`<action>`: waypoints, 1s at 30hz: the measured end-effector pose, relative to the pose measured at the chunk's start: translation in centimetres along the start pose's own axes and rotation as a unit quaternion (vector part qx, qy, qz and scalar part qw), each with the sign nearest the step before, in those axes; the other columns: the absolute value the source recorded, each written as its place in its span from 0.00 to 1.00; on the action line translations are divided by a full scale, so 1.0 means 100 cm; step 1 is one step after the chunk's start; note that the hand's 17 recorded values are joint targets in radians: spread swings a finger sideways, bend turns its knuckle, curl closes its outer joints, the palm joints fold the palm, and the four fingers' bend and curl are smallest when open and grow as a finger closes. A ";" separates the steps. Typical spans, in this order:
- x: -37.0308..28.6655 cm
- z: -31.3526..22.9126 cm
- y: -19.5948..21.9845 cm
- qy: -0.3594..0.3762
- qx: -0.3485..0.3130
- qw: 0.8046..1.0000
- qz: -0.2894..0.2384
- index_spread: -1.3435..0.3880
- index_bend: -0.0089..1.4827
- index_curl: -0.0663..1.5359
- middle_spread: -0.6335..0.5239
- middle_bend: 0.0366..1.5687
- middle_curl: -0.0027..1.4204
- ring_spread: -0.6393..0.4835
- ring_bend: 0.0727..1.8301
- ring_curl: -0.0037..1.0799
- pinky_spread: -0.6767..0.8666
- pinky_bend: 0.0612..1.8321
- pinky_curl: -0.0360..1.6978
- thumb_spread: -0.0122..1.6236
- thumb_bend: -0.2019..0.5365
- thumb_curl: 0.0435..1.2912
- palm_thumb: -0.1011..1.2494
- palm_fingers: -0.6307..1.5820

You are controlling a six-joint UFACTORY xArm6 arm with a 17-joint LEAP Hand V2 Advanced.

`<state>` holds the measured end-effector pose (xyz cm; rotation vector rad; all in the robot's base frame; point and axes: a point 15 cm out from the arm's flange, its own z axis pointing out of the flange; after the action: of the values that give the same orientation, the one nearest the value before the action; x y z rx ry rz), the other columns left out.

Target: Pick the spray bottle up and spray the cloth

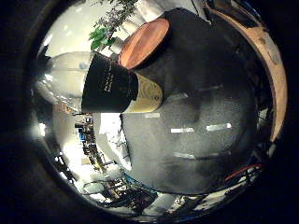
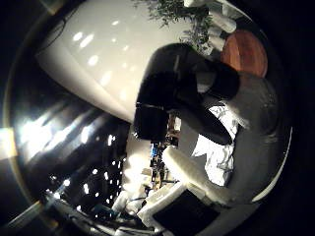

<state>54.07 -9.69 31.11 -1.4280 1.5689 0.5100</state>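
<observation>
The spray bottle (image 1: 110, 86) stands a little way off from my palm; its black label and pale gold band fill the middle of the little finger side view. Its black spray head (image 2: 170, 91) and trigger loom large in the thumb side view, above the table. A crumpled white cloth (image 2: 219, 147) lies on the dark grey table top (image 1: 205, 93), beyond the spray head. A white finger and a black part of my right hand (image 2: 192, 182) curl in beside the bottle's head. The other fingers are hidden.
A round reddish wooden disc (image 1: 144, 42) lies on the grey table top behind the bottle. A green plant (image 1: 107, 28) stands past it. The table's light wooden edge (image 1: 273, 70) curves round the far side. Room clutter shows beyond the cloth.
</observation>
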 end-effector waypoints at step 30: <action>-0.016 0.066 -0.008 -0.009 -0.022 1.000 0.016 0.60 0.18 0.26 0.35 0.41 0.43 0.35 0.53 0.48 0.26 0.40 0.28 0.68 0.25 0.21 0.56 0.62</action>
<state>56.99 -3.72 29.39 -1.4286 1.5768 0.5782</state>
